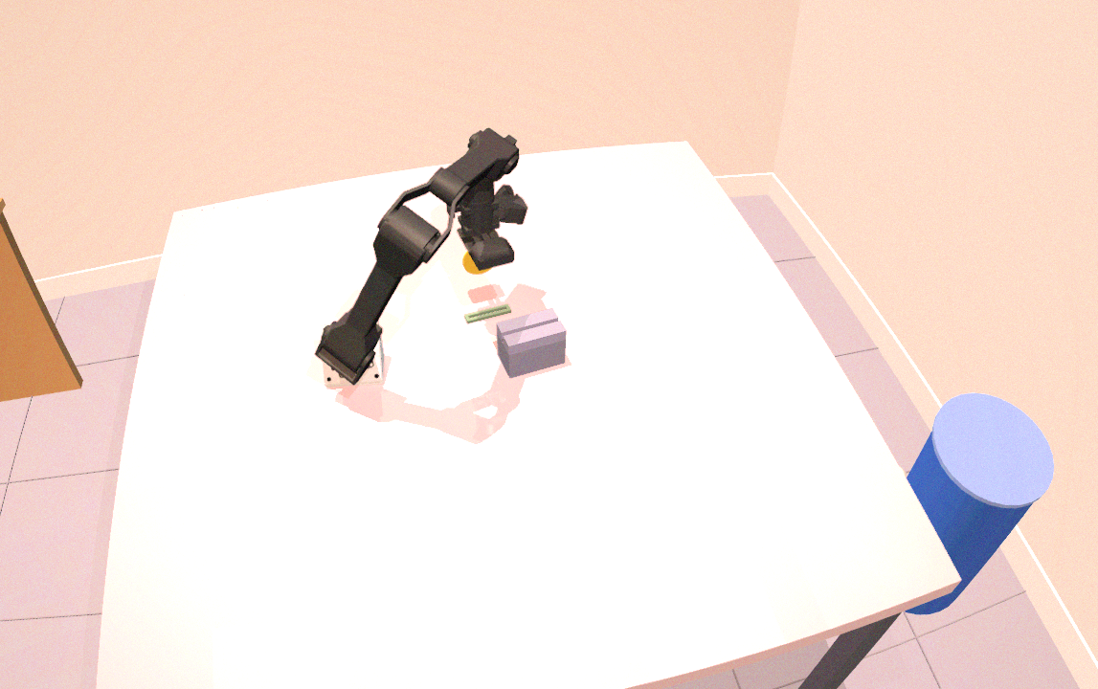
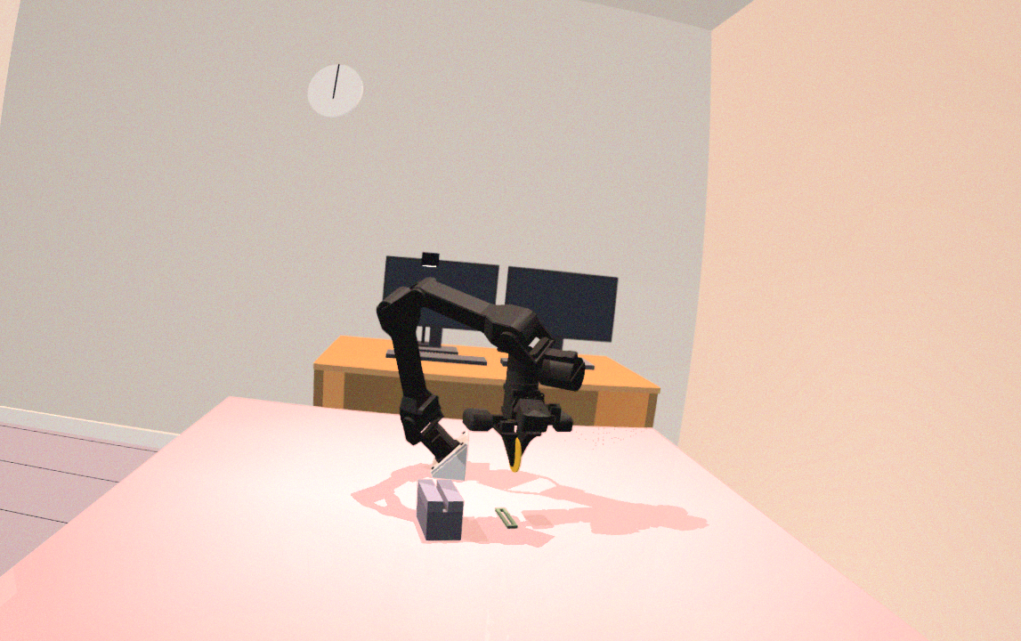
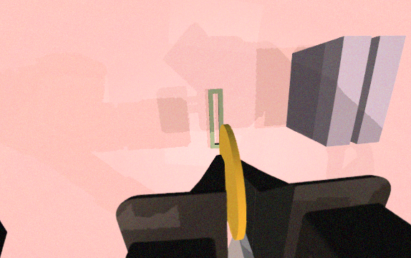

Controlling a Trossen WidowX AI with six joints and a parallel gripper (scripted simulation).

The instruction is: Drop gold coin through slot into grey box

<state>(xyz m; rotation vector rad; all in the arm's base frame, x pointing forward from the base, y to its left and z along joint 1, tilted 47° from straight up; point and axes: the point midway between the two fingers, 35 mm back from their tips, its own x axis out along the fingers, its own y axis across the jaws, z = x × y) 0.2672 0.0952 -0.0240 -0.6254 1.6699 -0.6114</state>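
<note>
gripper [image 2: 515, 446] high over table | box [image 2: 440, 510] apart from holder [image 2: 505, 518] | slot [image 3: 364, 89] uncovered

The table [image 1: 535, 514] has a white top that takes a pink cast in the exterior view, and a dark leg [image 1: 845, 655] shows under its near right corner. A blue cylinder [image 1: 976, 497] stands on the floor just beside that corner. The floor [image 1: 12, 479] is pale mauve tile with a white skirting. Peach walls [image 1: 279, 77] meet a grey back wall [image 2: 179, 239] that carries a round clock [image 2: 335, 90]. Past the table's far edge stands an orange desk [image 2: 482, 382] with 2 dark monitors [image 2: 562, 303] (a keyboard lies in front of each).
</note>
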